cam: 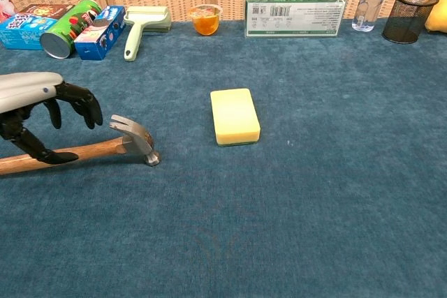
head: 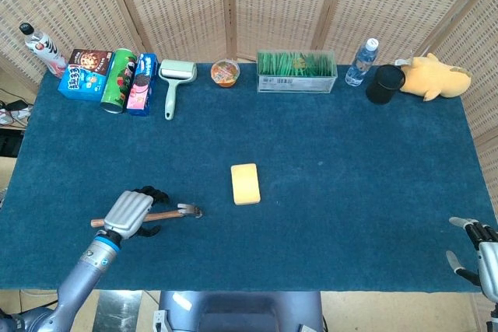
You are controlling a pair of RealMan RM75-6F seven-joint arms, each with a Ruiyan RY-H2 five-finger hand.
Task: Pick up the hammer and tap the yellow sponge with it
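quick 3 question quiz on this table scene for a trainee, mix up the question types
1. True or false: the hammer lies flat on the blue cloth.
2. Which hand is over the hammer's handle: A left hand, B right hand?
3. Fill in: the hammer's head points toward the ____ sponge.

Key: 1 true. 2 A. 3 yellow.

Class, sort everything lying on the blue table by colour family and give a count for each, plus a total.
Yellow: 2, sponge, plush toy
Green: 3, can, lint roller, grass box
Blue: 2, snack boxes
Black: 1, mesh cup
Other: 4, hammer, bottles, orange cup
Total: 12
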